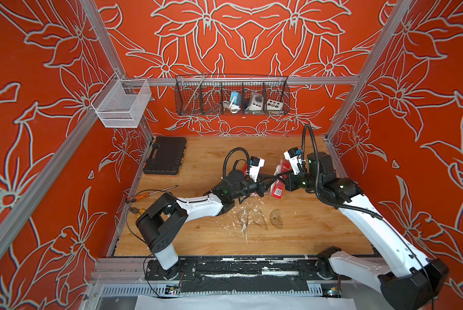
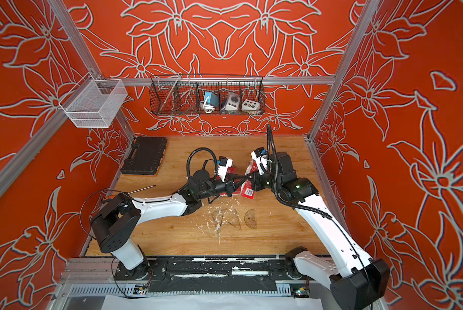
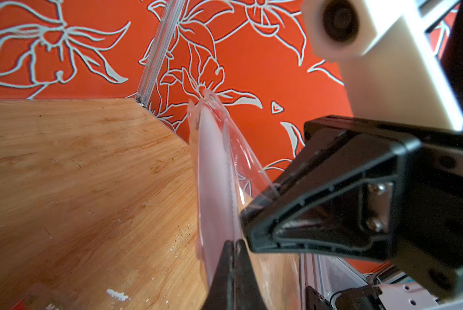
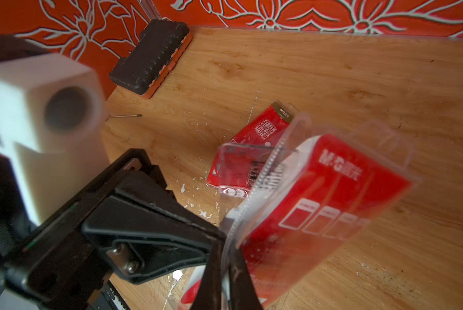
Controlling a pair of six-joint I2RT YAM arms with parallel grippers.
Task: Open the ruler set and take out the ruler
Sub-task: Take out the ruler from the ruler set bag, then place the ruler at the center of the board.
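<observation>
Fingers-wise, the left fingers (image 3: 222,276) are clamped shut on the clear plastic lip of the ruler set (image 4: 305,214), and the right fingers (image 4: 210,284) are pinched closed right alongside, so the pack is held off the counter (image 1: 198,241). A ticked clear edge can be seen inside, probably the ruler (image 4: 268,171), so it's not out yet. If the sleeve gets pulled apart too hard, the thin plastic could be torn or yanked out of one grip and everything dumped. "M&G" can be read in white on the red insert (image 4: 340,182), and a barcode (image 1: 278,191) is shown at one end. Further off, the same logo is printed on a loose red card (image 4: 252,134) on the counter; its Chinese stamp can't be read.
</observation>
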